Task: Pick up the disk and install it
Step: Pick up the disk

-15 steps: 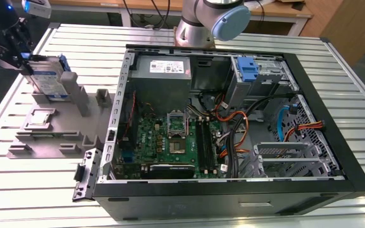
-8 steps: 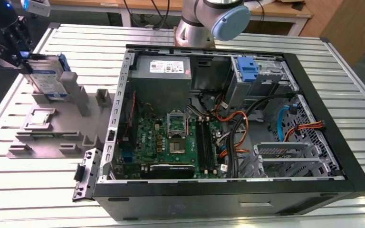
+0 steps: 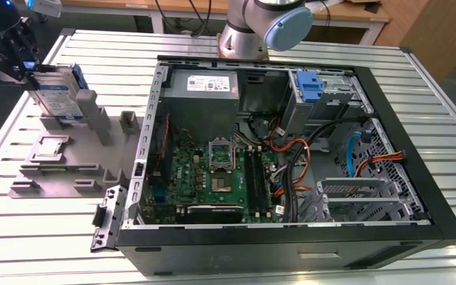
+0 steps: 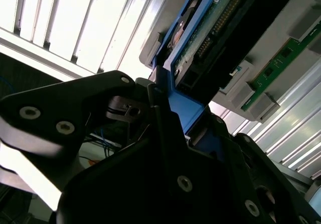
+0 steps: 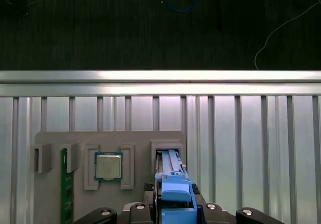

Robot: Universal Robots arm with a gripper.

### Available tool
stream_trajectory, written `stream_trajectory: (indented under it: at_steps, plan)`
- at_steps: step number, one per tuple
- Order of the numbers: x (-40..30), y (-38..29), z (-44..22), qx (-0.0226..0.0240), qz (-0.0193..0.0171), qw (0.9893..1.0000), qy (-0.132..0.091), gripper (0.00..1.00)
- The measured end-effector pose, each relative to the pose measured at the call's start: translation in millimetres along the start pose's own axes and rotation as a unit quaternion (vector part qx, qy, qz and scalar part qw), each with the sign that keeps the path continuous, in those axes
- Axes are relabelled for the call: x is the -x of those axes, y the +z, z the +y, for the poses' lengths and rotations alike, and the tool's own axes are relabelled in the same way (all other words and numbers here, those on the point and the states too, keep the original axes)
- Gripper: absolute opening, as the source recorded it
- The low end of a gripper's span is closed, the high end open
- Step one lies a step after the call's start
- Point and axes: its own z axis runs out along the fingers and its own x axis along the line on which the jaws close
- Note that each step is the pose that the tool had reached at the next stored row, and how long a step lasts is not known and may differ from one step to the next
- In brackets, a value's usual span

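Note:
The disk point(image 3: 54, 94) stands on edge at the exterior view's far left, over the back of the grey fixture plate point(image 3: 78, 178). It is silver-grey with a white-and-blue label and blue rails. My gripper point(image 3: 30, 72) is at its upper end, shut on the disk. In the first wrist view the blue rail point(image 5: 173, 194) runs between the black fingers point(image 5: 150, 207) of the gripper point(image 5: 173, 211) down toward the fixture's slot point(image 5: 168, 156). The second wrist view shows the disk's underside point(image 4: 215, 28) and the gripper point(image 4: 168, 101) clamped on the blue rail. The disk's lower edge still sits in the slot.
An open computer case point(image 3: 291, 252) lies to the exterior view's right of the fixture, with a blue bracket point(image 3: 311, 86) in its drive bay and a grey power-supply box point(image 3: 204, 86). A processor chip point(image 5: 108, 166) and a green memory stick point(image 5: 63, 184) rest on the fixture. The arm's base point(image 3: 252, 29) stands behind the case.

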Motion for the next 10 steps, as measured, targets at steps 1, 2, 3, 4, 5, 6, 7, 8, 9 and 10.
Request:
stream_trajectory:
  at_steps: [1, 2, 3, 4, 5, 6, 7, 8, 9, 10]
  plan:
    - [0.0, -0.8, 0.0, 0.0, 0.0, 1.0, 0.0, 0.37]
    - [0.1, -1.5, 0.0, 0.0, 0.0, 1.0, 0.0, 0.37]
    - [0.1, -2.3, 0.1, 0.0, 0.0, 1.0, 0.0, 0.37]
    - [0.1, -3.0, 0.1, 0.0, 0.0, 1.0, 0.0, 0.37]
    - [0.2, -3.8, 0.1, 0.0001, 0.0, 1.0, 0.0, 0.37]
    - [0.2, -4.5, 0.1, 0.0, 0.0, 1.0, 0.0, 0.37]
    - [0.2, -5.2, 0.1, 0.0, 0.0, 1.0, 0.0, 0.37]
    - [0.3, -5.9, 0.2, 0.0001, 0.0, 1.0, 0.0, 0.37]
    - [0.3, -6.8, 0.2, 0.0, 0.0, 1.0, 0.0, 0.37]
    - [0.3, -7.5, 0.2, 0.0001, 0.0, 1.0, 0.0, 0.37]
